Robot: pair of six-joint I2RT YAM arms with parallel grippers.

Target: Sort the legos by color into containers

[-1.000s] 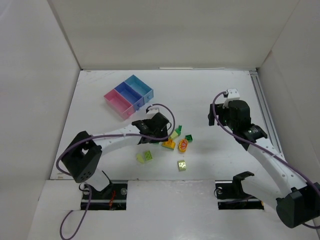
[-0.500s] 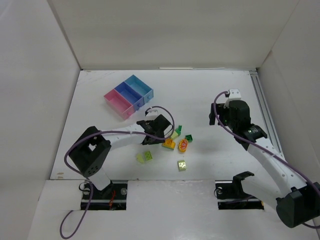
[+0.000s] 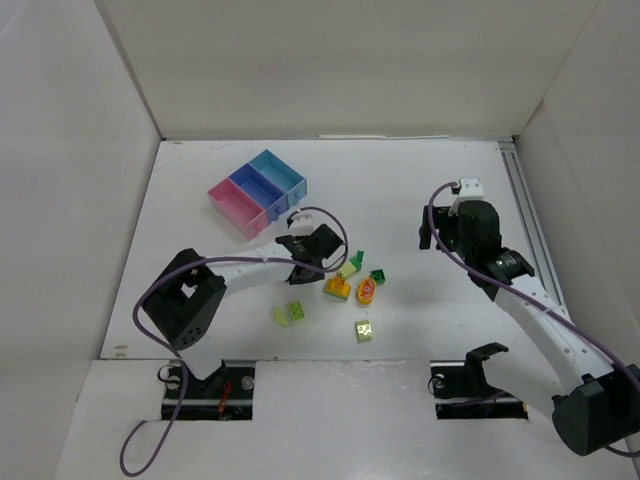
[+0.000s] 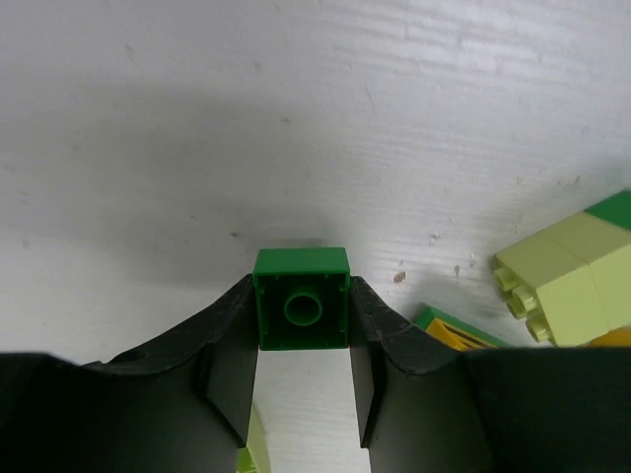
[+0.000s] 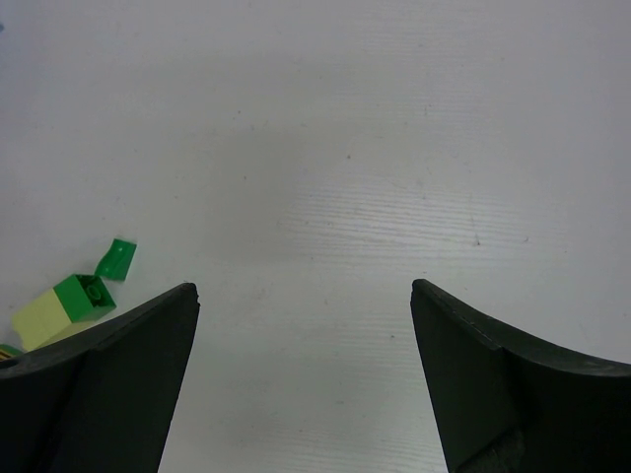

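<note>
My left gripper is shut on a dark green lego, held between the fingertips just above the table, left of the pile. The loose legos lie mid-table: an orange one, an orange-yellow one, a lime-and-green one, a dark green one, a lime one and a yellow-green one. The pink and blue containers stand at the back left of the gripper. My right gripper is open and empty, over bare table right of the pile.
White walls close in the table on the left, back and right. In the right wrist view a green lego and a green chip lie at the lower left. A lime lego lies to the right of my left fingers.
My left arm's elbow has swung to the right and its gripper has come slightly down and closed on the green lego. The right arm has not moved.
</note>
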